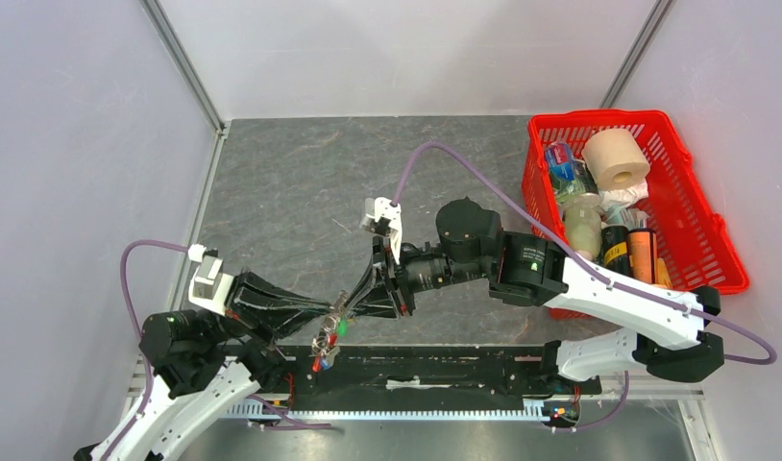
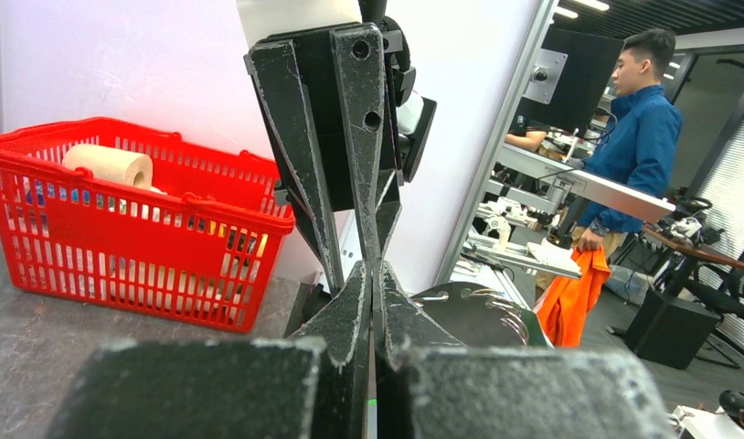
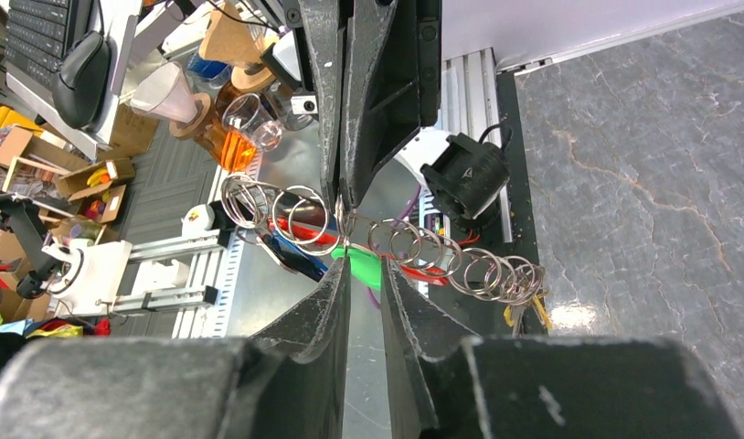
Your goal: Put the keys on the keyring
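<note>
My two grippers meet tip to tip above the table's near edge. My left gripper [image 1: 335, 315] is shut on a ring of the keyring's silver chain of rings [image 3: 414, 247]; its fingers [image 3: 377, 91] come down from the top of the right wrist view. My right gripper [image 3: 361, 261] has the green head of a key [image 3: 364, 268] between its open tips, not yet held. The red fob [image 3: 304, 230], a blue-headed key [image 3: 300, 261] and brass-coloured keys [image 3: 526, 311] hang on the chain. The bunch [image 1: 325, 348] dangles below both grippers. A flat silver key [image 2: 478, 315] shows beside my left fingers.
A red plastic basket [image 1: 728, 259] with a toilet roll [image 1: 616, 158] and bottles stands at the right; it also shows in the left wrist view [image 2: 122, 238]. A black rail [image 1: 445, 370] runs along the near edge under the grippers. White walls enclose the grey table [image 1: 291, 182].
</note>
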Tool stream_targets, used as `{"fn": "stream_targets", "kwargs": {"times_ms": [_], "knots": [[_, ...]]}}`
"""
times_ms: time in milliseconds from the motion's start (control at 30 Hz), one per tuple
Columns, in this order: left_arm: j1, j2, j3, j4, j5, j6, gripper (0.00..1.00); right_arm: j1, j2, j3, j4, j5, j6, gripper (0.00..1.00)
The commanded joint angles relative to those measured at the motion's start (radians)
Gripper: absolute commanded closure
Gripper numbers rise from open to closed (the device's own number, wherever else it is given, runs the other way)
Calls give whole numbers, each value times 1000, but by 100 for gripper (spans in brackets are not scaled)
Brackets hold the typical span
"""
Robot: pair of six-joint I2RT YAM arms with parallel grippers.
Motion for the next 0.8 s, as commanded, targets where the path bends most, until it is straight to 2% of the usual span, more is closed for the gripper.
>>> {"fn": "stream_targets", "kwargs": {"times_ms": [0,767], "knots": [[-1,-14,8,61,-33,-30,98,4,-12,51,73,25,14,75],[-1,-33,-1,62,-54,-34,98,4,32,54,128,-15,47,73]]}}
